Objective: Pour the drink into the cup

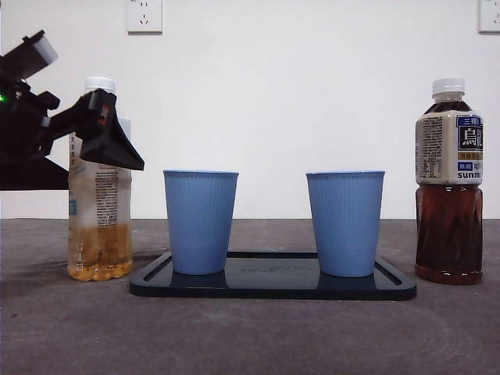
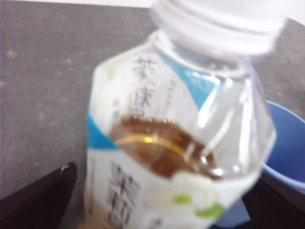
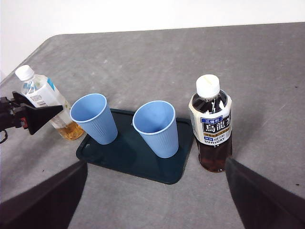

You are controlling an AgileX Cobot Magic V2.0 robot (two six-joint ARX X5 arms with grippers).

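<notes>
- We see the tray mid-table, carrying both blue cups.
- The capped pale-tea bottle stands near the table's left edge, between our left gripper's wide-open jaws; contact is unclear.
- Our right gripper hangs spread and empty above the dark-tea bottle.

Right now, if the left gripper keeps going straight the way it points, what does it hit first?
The light tea bottle: it sits between the open jaws of the left gripper, close ahead. Contact isn't visible yet; depth is unclear. A blue cup stands behind it.
</notes>
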